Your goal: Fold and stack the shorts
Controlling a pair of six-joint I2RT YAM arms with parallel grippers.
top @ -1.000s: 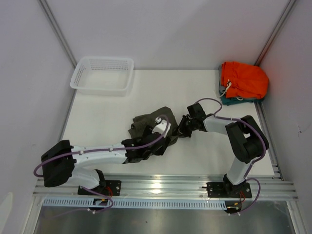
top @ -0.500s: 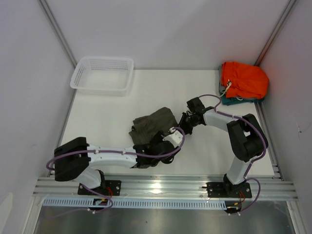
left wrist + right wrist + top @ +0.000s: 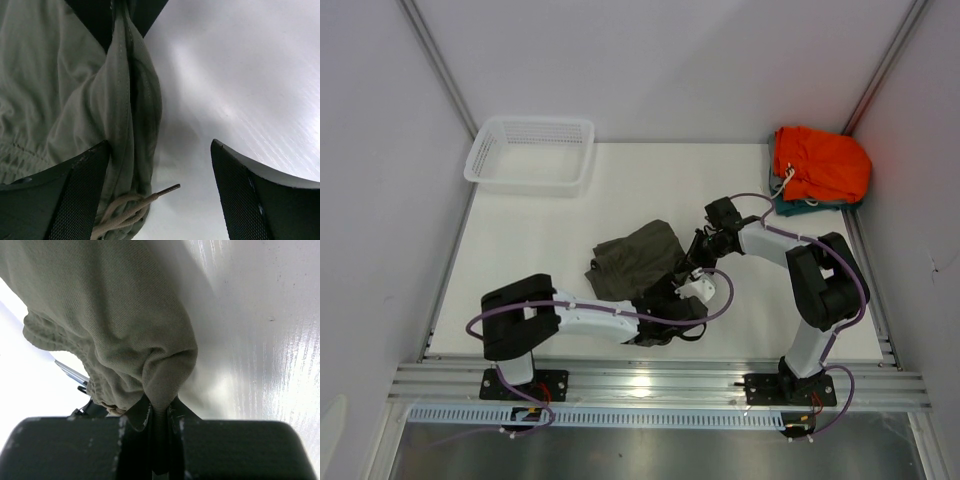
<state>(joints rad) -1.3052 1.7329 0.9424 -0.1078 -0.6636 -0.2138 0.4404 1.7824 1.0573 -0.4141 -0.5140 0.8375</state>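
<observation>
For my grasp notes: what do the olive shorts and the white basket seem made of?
Olive shorts: probably woven cotton-like cloth, matte; fine diagonal weave and soft folds show. White basket: likely plastic, faintly glossy; moulded lattice walls.

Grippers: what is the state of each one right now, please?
Left gripper: open; an edge of the shorts lies between its jaws, not gripped.
Right gripper: shut on a fold of the shorts.

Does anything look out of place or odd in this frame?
Nothing is spilled or damaged. The olive shorts lie bunched on the table, not flat. The right gripper pinches one fold, the left gripper stands open beside them, and a drawstring end pokes out loose.
</observation>
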